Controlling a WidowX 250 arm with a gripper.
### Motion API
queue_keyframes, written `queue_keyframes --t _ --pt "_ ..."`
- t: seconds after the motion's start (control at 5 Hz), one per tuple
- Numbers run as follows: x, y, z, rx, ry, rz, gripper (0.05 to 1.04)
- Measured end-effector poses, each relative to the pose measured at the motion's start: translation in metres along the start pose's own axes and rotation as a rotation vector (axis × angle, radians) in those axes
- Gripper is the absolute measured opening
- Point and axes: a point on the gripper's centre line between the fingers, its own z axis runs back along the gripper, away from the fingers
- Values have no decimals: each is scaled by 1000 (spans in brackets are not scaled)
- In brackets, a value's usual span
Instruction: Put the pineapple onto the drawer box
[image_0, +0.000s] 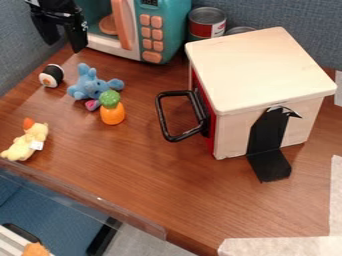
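The black metal-and-plastic two-finger gripper (64, 46), fingers parted, hung at 11 o'clock from the green-topped, rounded orange plastic pineapple (112, 113), whose long axis ran roughly 12-to-6 on the flat brown wooden table (180, 185).

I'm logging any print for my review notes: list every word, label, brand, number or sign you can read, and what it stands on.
None can be read.
Red can's label: print too small.
Toy microwave's display: marks too small.
Yellow plush toy's white tag: too small to tell whether it bears print.
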Motion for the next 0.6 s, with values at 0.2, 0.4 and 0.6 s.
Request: queue_keyframes --t 0.2,0.4,0.6 --pt "-5 -4 -18 -26 36 -4 1000" --pt "-19 -45 -33 -27 52 -124 1001" --pt "-17 -89 -37 0 29 -251 1000"
